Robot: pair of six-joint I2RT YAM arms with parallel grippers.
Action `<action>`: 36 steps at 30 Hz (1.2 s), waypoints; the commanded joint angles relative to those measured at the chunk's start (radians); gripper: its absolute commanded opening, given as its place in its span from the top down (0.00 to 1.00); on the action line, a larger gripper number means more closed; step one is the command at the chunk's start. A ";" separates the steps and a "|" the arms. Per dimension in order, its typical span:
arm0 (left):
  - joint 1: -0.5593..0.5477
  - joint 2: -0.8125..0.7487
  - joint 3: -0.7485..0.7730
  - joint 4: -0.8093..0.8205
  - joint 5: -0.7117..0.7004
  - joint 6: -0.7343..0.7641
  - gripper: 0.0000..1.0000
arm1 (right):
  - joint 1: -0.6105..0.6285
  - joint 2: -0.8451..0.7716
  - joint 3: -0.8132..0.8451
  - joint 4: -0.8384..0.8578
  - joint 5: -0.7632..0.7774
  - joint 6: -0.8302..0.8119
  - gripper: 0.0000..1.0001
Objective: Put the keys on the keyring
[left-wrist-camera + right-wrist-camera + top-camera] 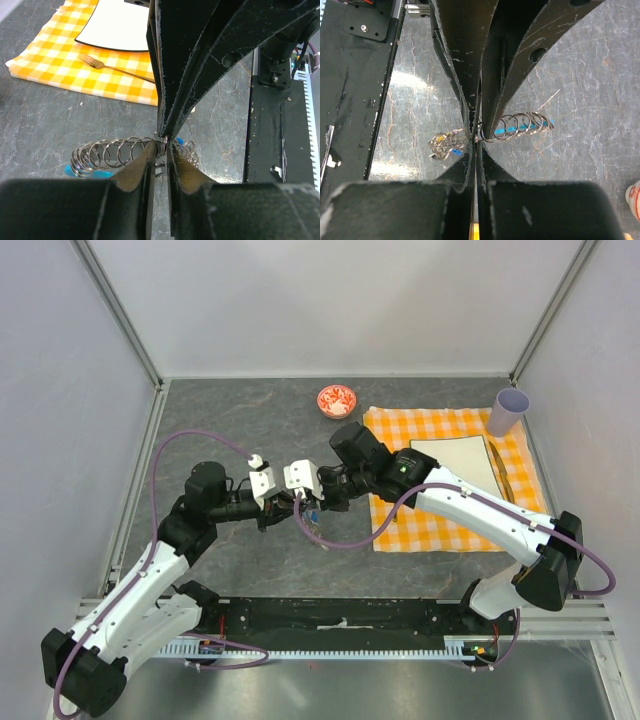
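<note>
Risks from here:
- The right gripper point(476, 142) has its jaws fully shut, and they look pinched on the wire of the coiled grey metal keyring point(117, 152). The hold is tip-only on thin round wire, so it can twist or slip out if the other arm pulls sideways.
- The left gripper point(160, 147) has its jaws a narrow slit apart, tip to tip with the right one. Something small and metallic sits in the gap. I can't tell if it's gripped, or whether it's a key or the wire.
- The two sets of tips are almost touching. Any misalignment means finger-on-finger collision or a bent coil.
- If the right gripper lets go, the springy ring may drop to the tabletop point(240, 410) and may shed what is threaded on it.

Location: the ring is mid-tabletop between the two grippers, just left of the yellow-and-white checked cloth point(440, 480).

Look of the ring:
- It is a row of thin shiny loops, like a stretched spring.
- A light-blue strip point(520, 131) runs along its underside.
- The small silvery keys point(444, 144), showing yellow and blue heads, bunch on the near side of the pinch point. They are already on the wire, as far as I can judge.
</note>
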 commanded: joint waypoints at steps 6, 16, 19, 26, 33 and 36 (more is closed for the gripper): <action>0.002 0.011 0.052 0.014 0.051 0.003 0.89 | 0.007 -0.033 0.005 0.055 -0.063 -0.017 1.00; 0.003 -0.062 0.013 0.126 0.002 -0.058 0.98 | 0.001 -0.069 -0.070 0.146 -0.031 0.061 0.82; 0.002 -0.114 -0.047 0.231 -0.050 -0.107 0.98 | -0.017 -0.144 -0.162 0.270 0.019 0.147 0.74; 0.003 -0.150 -0.098 0.347 -0.101 -0.181 0.98 | -0.035 -0.289 -0.322 0.497 0.096 0.276 0.64; 0.003 -0.147 -0.103 0.389 -0.087 -0.199 0.98 | -0.039 -0.292 -0.368 0.597 0.056 0.351 0.65; 0.003 -0.150 -0.104 0.401 -0.093 -0.205 0.98 | -0.039 -0.272 -0.362 0.600 0.047 0.354 0.66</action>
